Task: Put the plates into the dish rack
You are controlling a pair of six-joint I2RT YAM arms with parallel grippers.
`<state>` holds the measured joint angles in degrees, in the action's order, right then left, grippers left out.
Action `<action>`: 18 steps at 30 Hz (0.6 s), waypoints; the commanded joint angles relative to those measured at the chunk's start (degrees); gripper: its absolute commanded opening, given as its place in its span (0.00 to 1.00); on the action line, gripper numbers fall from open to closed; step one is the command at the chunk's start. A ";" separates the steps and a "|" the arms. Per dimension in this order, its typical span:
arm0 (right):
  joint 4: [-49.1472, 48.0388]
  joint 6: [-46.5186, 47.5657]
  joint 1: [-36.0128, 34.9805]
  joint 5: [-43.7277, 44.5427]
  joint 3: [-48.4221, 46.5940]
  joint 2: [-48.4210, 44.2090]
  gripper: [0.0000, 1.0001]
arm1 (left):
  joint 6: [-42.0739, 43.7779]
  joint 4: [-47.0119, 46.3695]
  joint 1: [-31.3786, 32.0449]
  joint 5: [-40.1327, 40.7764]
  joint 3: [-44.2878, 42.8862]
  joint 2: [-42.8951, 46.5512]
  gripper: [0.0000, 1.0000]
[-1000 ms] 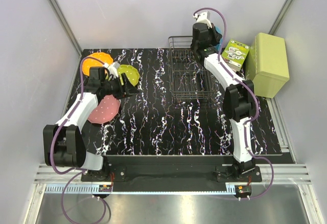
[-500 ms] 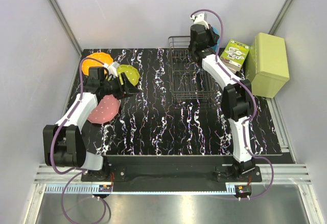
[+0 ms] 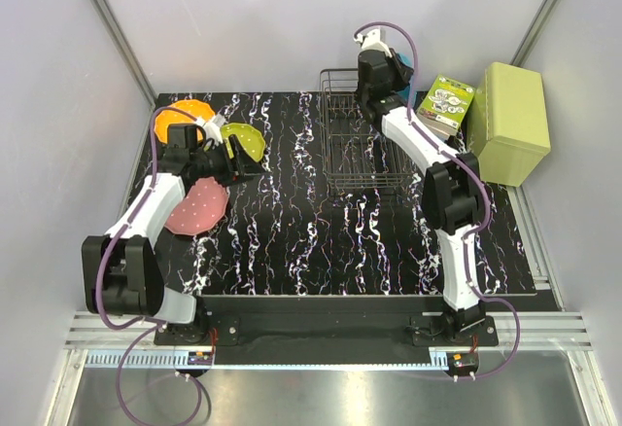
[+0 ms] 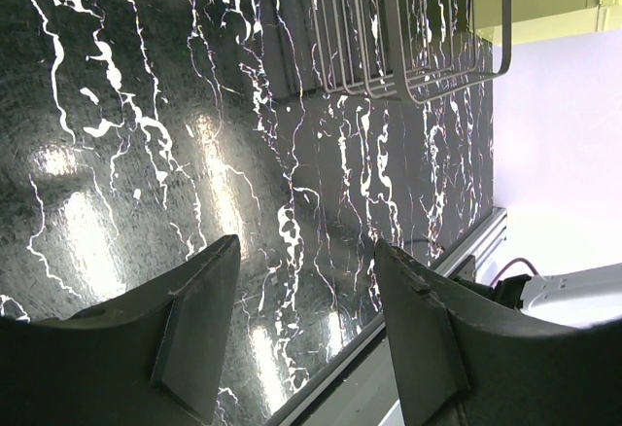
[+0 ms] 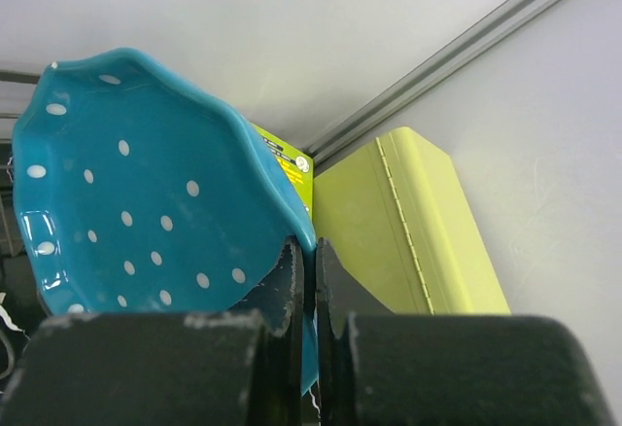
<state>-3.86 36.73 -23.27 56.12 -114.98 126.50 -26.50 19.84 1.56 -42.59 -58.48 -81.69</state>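
My right gripper (image 3: 377,74) is shut on the rim of the blue plate (image 5: 146,183) and holds it on edge, high above the far end of the black wire dish rack (image 3: 364,144). In the right wrist view the gripper (image 5: 311,261) pinches the scalloped edge. A sliver of the blue plate (image 3: 398,58) shows from above. My left gripper (image 3: 241,161) is open and empty, right beside the yellow-green plate (image 3: 243,139). The orange plate (image 3: 185,115) and the pink plate (image 3: 197,207) lie flat at the left. In the left wrist view the gripper (image 4: 306,280) spans bare table, with the rack (image 4: 408,37) ahead.
A light green box (image 3: 510,120) stands right of the rack and also shows in the right wrist view (image 5: 398,222). A green and white packet (image 3: 447,103) leans between the box and the rack. The black marbled table (image 3: 292,241) ends at metal rails.
My right gripper has carried the blue plate a little left, over the rack's far end. The left arm has barely moved.
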 commanded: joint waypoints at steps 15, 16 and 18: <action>-10.56 10.38 -2.40 23.34 -20.29 9.56 0.00 | 1.89 -0.15 -0.25 0.58 0.82 7.25 0.62; -10.56 10.29 -2.40 23.34 -20.11 9.56 0.00 | 1.98 -0.23 -0.33 0.75 1.00 7.16 0.62; -10.56 10.20 -2.92 23.34 -19.67 9.47 0.00 | 1.89 -0.41 -0.33 0.84 1.17 7.07 0.62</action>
<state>-7.44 46.33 -24.82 76.93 -132.51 138.82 -25.28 21.08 1.54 -42.04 -58.00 -76.38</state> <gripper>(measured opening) 0.040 0.617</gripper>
